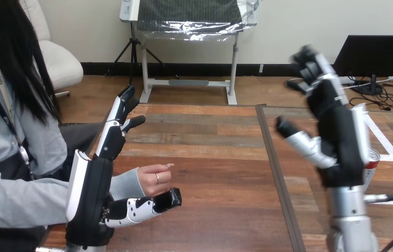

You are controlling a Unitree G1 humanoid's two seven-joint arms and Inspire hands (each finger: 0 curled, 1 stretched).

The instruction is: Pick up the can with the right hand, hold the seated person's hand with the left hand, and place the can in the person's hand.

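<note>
Currently, at the left of the wooden table point(210, 152), the robot's left hand point(92, 197) is standing on edge with its white back shell facing the person. It is spread: the fingers point(123, 113) are pointing straight away across the table, and the thumb point(155, 203) is reaching out to the right, well above the wood. The person's hand point(155, 178) is lying in the gap between those fingers and the thumb, loosely curled, with its wrist passing just behind the robot's palm. The thumb is running on the near side of the person's hand; whether the two are touching cannot be told. No finger of the left hand is curling round the person's hand or wrist.

Further right, past the seam in the table, the right hand point(338, 134) is rising upright on its silver forearm point(349, 220). It is also spread and holding nothing: the fingers are pointing up and away, and the thumb point(296, 136) is sticking out to the left.

The can point(373, 160) is standing upright on the table just beyond the right hand, at its right edge, partly hidden by the palm. Its silver top and red side are showing. Contact between the hand and the can cannot be told.
</note>
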